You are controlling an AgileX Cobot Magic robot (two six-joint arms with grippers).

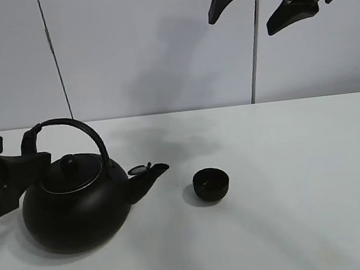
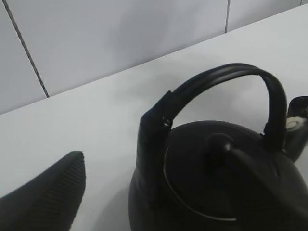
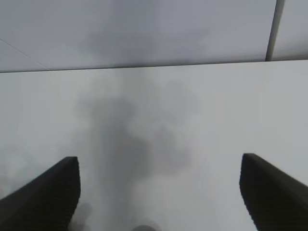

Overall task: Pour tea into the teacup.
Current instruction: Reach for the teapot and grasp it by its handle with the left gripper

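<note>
The large black kettle (image 1: 78, 207) with arched handle (image 1: 79, 129) stands on the white table at the left, spout pointing right. The small black teacup (image 1: 211, 184) sits upright just right of the spout, apart from it. My left gripper (image 1: 5, 155) is open beside the left end of the handle, holding nothing. In the left wrist view the kettle (image 2: 216, 183) and its handle (image 2: 226, 77) fill much of the right half, and both fingers show. My right gripper (image 1: 257, 7) hangs open and empty high above the table; it also shows in the right wrist view (image 3: 159, 192).
The white table (image 1: 305, 225) runs to a pale tiled wall (image 1: 158, 47) at the back. Nothing else stands on the table besides the kettle and cup.
</note>
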